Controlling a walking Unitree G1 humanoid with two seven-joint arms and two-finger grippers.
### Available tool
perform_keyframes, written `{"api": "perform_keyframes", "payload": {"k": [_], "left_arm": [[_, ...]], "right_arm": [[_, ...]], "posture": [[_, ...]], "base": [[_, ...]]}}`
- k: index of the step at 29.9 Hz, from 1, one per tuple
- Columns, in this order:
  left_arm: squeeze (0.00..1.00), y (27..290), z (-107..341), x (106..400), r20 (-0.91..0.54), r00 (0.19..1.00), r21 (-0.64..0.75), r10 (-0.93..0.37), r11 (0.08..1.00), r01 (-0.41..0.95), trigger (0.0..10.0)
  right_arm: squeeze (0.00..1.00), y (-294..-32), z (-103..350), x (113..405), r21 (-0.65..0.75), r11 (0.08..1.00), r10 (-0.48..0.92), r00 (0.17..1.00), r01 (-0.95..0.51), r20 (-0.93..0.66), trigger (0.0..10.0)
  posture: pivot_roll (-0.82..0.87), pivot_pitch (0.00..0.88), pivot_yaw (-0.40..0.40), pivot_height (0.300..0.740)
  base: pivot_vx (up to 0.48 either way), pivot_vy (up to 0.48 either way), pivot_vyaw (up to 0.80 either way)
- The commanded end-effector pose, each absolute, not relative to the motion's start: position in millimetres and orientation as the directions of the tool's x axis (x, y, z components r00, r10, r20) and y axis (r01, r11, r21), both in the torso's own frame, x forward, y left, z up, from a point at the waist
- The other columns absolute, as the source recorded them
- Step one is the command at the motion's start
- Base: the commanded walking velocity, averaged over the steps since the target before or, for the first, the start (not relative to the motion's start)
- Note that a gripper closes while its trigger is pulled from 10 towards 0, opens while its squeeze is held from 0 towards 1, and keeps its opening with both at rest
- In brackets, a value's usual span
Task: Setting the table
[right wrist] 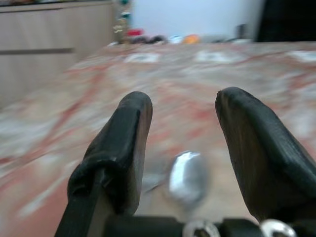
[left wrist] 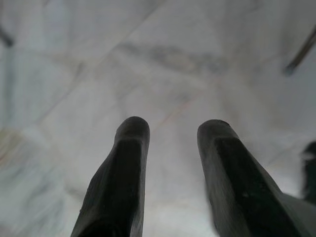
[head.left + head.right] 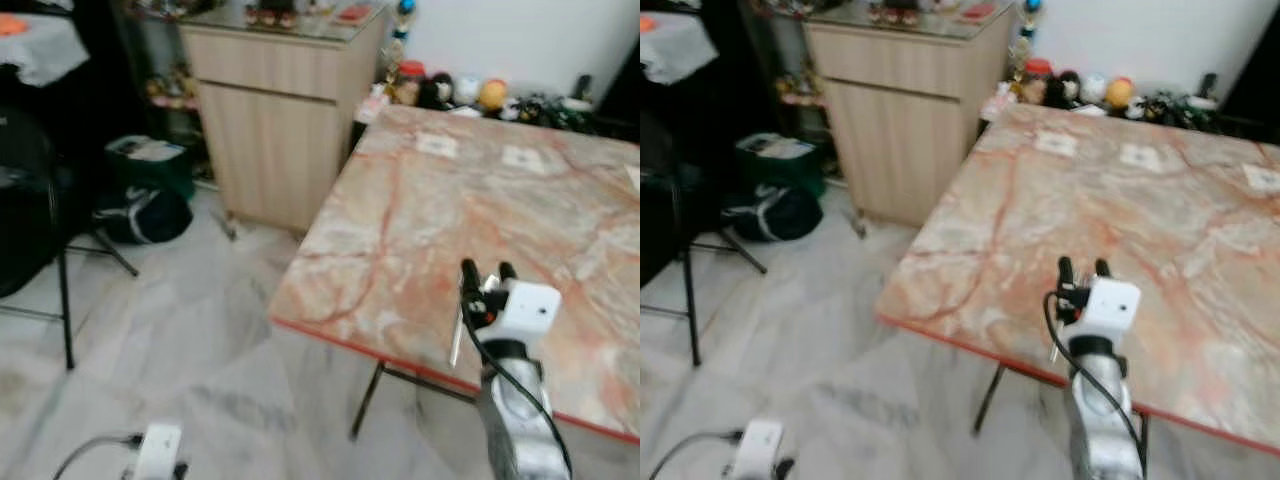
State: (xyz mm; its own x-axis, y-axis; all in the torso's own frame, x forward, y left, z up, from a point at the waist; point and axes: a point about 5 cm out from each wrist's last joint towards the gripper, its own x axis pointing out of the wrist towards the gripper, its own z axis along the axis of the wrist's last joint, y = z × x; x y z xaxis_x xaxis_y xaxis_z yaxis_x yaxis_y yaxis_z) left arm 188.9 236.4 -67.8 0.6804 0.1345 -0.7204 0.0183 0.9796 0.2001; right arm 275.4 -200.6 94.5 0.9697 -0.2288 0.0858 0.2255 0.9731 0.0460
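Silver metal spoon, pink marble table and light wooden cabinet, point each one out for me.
silver metal spoon (image 1: 186, 178), right wrist view, on its bowl.
pink marble table (image 3: 400, 230), left eye view, on bare tabletop.
light wooden cabinet (image 3: 270, 140), left eye view, on its front panel.

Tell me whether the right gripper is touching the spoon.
Cannot tell. The right wrist view shows the spoon low between the right gripper's spread fingers, a fork blurred near one.

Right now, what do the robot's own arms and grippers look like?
The right arm is silver metal with a black cable looping along it, ending in a white boxy wrist block. The right gripper has two long black fingers with rounded tips. The left gripper has the same black fingers; its white wrist block trails a grey cable.
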Motion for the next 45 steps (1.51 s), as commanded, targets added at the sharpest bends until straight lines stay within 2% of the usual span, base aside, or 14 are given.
{"api": "perform_keyframes", "payload": {"k": [1,9,14,18,21,30,35,45], "left_arm": [[0.0,246.9,-67.9,183.3,-0.729,0.665,0.221,0.161,0.975,0.006,10.0],[0.0,247.2,-68.4,182.2,-0.732,0.662,0.221,0.163,0.975,0.004,10.0],[0.0,249.3,-69.3,179.4,-0.737,0.655,0.223,0.167,0.975,0.002,10.0],[0.0,250.4,-69.9,177.6,-0.741,0.65,0.226,0.17,0.974,0.002,10.0],[0.0,253.0,-69.8,176.2,-0.743,0.646,0.228,0.174,0.974,0.0,10.0],[0.0,256.6,-69.0,175.7,-0.744,0.642,0.24,0.184,0.971,0.0,10.0],[0.0,251.2,-69.8,178.1,-0.744,0.643,0.239,0.18,0.971,0.004,10.0],[0.0,248.2,-70.5,178.8,-0.746,0.642,0.24,0.179,0.971,0.007,10.0]], "right_arm": [[0.0,-198.2,94.0,276.1,0.044,0.971,-0.237,0.968,0.234,0.078,10.0],[0.0,-217.4,78.5,272.5,0.096,0.93,-0.351,0.935,0.354,-0.048,10.0],[0.0,-219.6,74.0,272.4,0.064,0.929,-0.359,0.929,0.365,-0.094,10.0],[0.0,-218.9,69.1,273.4,0.106,0.925,-0.351,0.926,0.366,-0.139,10.0],[0.0,-211.9,58.5,274.6,0.197,0.914,-0.308,0.923,0.354,-0.23,10.0],[0.0,-203.0,62.9,280.1,0.268,0.915,-0.245,0.944,0.301,-0.22,10.0],[0.0,-199.2,59.6,281.6,0.249,0.931,-0.206,0.948,0.266,-0.243,10.0],[0.0,-205.3,61.0,283.9,0.2,0.932,-0.249,0.935,0.302,-0.251,10.0]], "posture": [[0.13,0.001,-0.024,0.74],[0.13,0.0,-0.026,0.74],[0.13,0.0,-0.026,0.74],[0.13,0.0,-0.027,0.74],[0.13,0.0,-0.027,0.74],[0.13,0.0,-0.022,0.74],[0.13,0.0,-0.022,0.74],[0.14,0.0,-0.024,0.74]], "base": [[0.0,0.0,0.0],[0.0,0.0,0.0],[0.0,0.0,0.0],[0.0,0.0,0.0],[0.0,0.0,0.0],[0.0,0.0,0.0],[0.0,0.0,0.0],[0.0,0.0,0.0]]}}
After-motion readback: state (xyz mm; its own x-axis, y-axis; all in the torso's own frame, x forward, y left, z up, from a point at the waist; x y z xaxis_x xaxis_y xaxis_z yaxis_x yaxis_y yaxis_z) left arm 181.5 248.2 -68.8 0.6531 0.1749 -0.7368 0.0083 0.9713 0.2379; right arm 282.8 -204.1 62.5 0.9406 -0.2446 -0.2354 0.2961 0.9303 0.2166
